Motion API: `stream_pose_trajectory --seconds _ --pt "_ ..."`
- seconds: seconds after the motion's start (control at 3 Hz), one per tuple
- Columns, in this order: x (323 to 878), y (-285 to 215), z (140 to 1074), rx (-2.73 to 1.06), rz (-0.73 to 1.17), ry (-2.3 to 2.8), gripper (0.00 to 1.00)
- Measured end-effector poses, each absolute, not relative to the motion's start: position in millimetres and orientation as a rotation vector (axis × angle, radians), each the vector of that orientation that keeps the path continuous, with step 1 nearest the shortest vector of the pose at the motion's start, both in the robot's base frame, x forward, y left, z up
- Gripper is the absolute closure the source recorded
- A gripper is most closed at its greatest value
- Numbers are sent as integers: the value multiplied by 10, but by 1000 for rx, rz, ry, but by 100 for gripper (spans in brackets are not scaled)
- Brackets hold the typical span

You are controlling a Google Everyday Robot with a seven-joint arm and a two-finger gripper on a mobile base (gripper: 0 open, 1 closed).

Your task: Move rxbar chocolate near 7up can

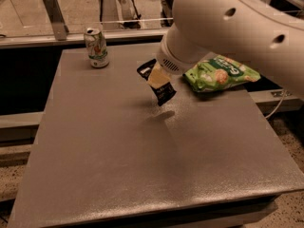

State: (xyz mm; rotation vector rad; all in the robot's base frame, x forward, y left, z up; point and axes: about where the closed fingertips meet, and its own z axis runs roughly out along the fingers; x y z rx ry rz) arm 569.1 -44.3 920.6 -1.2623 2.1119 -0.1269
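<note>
The rxbar chocolate (162,92), a slim black wrapper bar, hangs tilted in the air above the middle of the grey table (118,165), casting a shadow below it. My gripper (157,78) is shut on the rxbar chocolate near its middle, under the big white arm (228,27). The 7up can (96,47) stands upright at the table's far left corner, well to the left of the bar.
A green crinkly snack bag (219,73) lies at the table's right side, just right of the gripper. A railing and metal post (53,14) run behind the table's far edge. The floor drops away on both sides.
</note>
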Motion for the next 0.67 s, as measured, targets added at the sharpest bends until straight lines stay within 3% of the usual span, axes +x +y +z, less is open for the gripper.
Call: stream_pose_trajectory --seconds 0.67 --pt "6612 -141 8875 -1278 -92 2069 100"
